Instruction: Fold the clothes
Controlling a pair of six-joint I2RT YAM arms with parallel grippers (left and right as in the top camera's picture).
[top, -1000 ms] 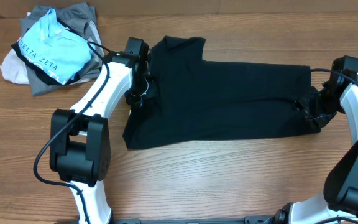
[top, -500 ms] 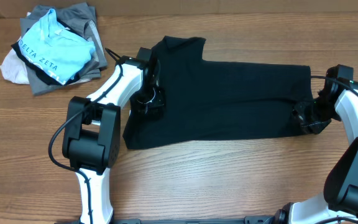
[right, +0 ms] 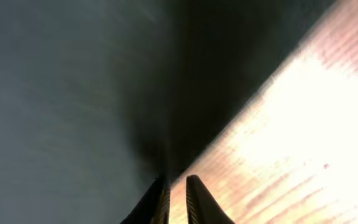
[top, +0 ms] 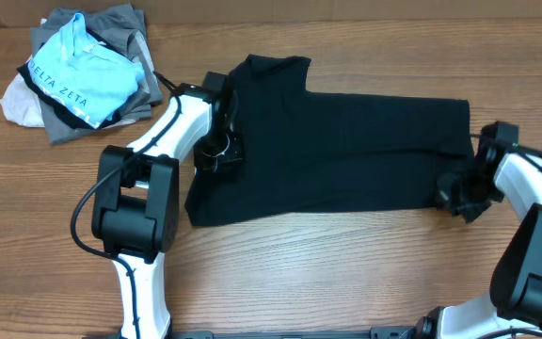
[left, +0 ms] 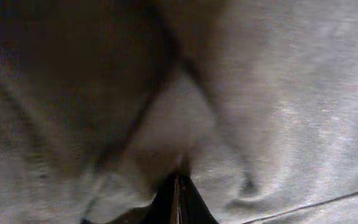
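The black T-shirt lies flat across the middle of the wooden table, with its neck toward the left. My left gripper rests on the shirt's left part. In the left wrist view its jaws are shut, with a bunch of fabric gathered at the tips. My right gripper is at the shirt's lower right corner. In the right wrist view its fingers are nearly together on the shirt's edge, with bare wood beside it.
A pile of other clothes sits at the back left: a light blue "DELTA ZETA" shirt on top of grey garments and a white one. Bare table shows in front of the shirt.
My right gripper has moved left and toward the front and is closing at the shirt's lower right corner. My left gripper has shifted slightly toward the front on the shirt and stayed there.
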